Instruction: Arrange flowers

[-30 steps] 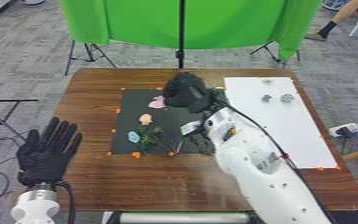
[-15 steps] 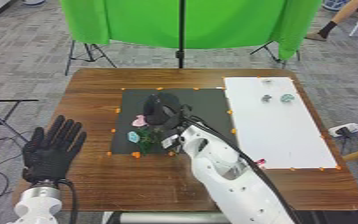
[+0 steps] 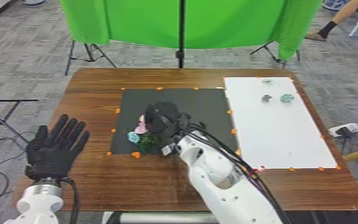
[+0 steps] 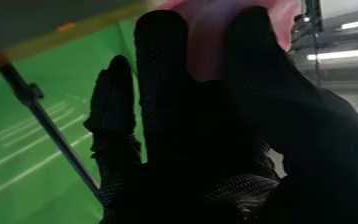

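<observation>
Fingers (image 3: 59, 131) on the left hand (image 3: 49, 159) are straight and a bit apart. A blue flower (image 3: 134, 137) is on the black mat (image 3: 206, 102). Over the mat, the right hand (image 3: 162, 122) pinches a pink flower (image 4: 213, 45). A pale green flower (image 3: 287, 98) sits on the white sheet (image 3: 282, 132).

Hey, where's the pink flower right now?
In the head view, the pink flower is over the left half of the black rectangular mat, pinched by the black-gloved right hand, right next to the light blue flower.
</observation>
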Robot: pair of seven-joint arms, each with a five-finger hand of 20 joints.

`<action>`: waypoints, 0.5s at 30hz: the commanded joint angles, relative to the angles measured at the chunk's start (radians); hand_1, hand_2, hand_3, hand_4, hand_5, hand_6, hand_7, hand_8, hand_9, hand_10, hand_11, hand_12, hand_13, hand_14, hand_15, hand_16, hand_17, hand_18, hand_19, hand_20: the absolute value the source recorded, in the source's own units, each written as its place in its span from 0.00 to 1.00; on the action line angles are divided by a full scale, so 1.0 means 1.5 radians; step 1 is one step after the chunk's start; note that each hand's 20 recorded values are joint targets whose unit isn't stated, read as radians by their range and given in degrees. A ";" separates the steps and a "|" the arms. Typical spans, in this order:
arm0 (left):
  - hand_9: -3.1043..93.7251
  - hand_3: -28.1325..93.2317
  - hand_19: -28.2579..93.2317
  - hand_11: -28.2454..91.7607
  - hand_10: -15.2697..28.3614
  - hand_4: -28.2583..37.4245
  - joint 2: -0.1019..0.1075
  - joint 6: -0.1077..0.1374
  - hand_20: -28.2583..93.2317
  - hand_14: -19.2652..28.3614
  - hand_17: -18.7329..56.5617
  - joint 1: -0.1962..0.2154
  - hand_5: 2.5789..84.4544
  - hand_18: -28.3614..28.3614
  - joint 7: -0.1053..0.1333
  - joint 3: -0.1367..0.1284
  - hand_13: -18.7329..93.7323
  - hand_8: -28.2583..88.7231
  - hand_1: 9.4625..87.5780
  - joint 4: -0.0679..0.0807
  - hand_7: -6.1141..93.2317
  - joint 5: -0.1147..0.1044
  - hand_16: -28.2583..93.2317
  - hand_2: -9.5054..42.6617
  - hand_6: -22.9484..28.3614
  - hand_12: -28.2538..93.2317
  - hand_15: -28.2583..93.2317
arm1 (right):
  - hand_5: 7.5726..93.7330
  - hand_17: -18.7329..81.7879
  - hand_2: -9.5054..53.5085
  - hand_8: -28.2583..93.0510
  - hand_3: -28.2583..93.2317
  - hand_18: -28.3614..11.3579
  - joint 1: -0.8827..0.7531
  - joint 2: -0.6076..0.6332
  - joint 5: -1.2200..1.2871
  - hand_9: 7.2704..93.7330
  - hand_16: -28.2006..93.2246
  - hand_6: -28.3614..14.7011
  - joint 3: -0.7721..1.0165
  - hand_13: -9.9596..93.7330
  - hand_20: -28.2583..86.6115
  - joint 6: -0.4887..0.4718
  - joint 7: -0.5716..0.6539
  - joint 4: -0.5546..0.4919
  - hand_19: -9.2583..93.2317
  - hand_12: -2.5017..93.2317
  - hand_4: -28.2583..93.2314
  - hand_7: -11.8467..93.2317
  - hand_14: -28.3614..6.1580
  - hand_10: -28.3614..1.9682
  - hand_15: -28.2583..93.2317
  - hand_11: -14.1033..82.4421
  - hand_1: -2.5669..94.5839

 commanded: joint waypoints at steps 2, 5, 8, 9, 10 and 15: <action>0.46 0.87 0.53 0.39 0.70 0.00 0.000 -0.007 0.33 0.74 0.15 0.011 0.53 0.75 -0.004 0.003 0.44 0.16 0.24 0.004 0.15 -0.001 0.18 0.40 0.63 0.30 0.49 | 0.84 0.50 0.00 0.23 0.81 0.22 -0.005 0.000 0.021 0.83 0.55 0.66 0.001 0.74 0.56 -0.001 0.029 -0.001 0.89 0.32 0.00 0.42 0.65 0.62 0.64 0.21 0.63; 0.46 0.87 0.53 0.39 0.70 0.00 0.000 -0.007 0.33 0.74 0.15 0.007 0.53 0.75 -0.004 0.004 0.44 0.16 0.24 0.006 0.15 0.000 0.18 0.40 0.63 0.30 0.49 | 0.84 0.50 0.00 0.22 0.81 0.22 -0.006 0.000 0.016 0.82 0.55 0.66 0.002 0.74 0.56 0.000 0.027 0.000 0.89 0.31 0.00 0.42 0.65 0.62 0.64 0.21 0.63; 0.46 0.87 0.53 0.39 0.70 0.00 -0.003 -0.006 0.33 0.74 0.15 0.004 0.53 0.75 -0.004 0.004 0.44 0.16 0.24 0.009 0.15 0.000 0.18 0.40 0.63 0.30 0.49 | 0.84 0.49 0.00 0.22 0.81 0.23 -0.010 -0.003 0.008 0.81 0.55 0.66 0.006 0.73 0.56 -0.005 0.026 0.004 0.89 0.30 0.00 0.42 0.65 0.61 0.64 0.22 0.63; 0.46 0.87 0.53 0.39 0.70 0.00 -0.004 -0.005 0.33 0.74 0.15 0.003 0.53 0.75 -0.004 0.005 0.44 0.16 0.24 0.011 0.15 -0.001 0.18 0.40 0.63 0.30 0.49 | 0.83 0.49 0.00 0.22 0.81 0.23 -0.011 -0.003 0.005 0.81 0.55 0.66 0.008 0.73 0.56 -0.007 0.026 0.005 0.89 0.30 0.00 0.42 0.65 0.62 0.64 0.22 0.63; 0.46 0.87 0.53 0.39 0.70 0.00 -0.004 -0.005 0.33 0.74 0.15 0.005 0.53 0.75 -0.003 0.005 0.44 0.16 0.24 0.011 0.15 -0.003 0.18 0.40 0.63 0.30 0.49 | 0.83 0.49 0.00 0.22 0.81 0.23 -0.012 -0.004 -0.002 0.81 0.54 0.66 0.010 0.73 0.56 -0.007 0.024 0.008 0.89 0.30 0.00 0.43 0.65 0.62 0.64 0.22 0.63; 0.46 0.87 0.53 0.39 0.70 0.00 -0.007 -0.002 0.33 0.74 0.15 0.007 0.53 0.75 -0.002 0.004 0.44 0.16 0.24 0.012 0.15 -0.004 0.18 0.40 0.63 0.30 0.49 | 0.83 0.49 0.00 0.22 0.81 0.24 -0.019 -0.002 0.019 0.78 0.54 0.66 0.015 0.72 0.56 -0.015 0.041 0.005 0.88 0.27 0.00 0.42 0.65 0.61 0.65 0.24 0.63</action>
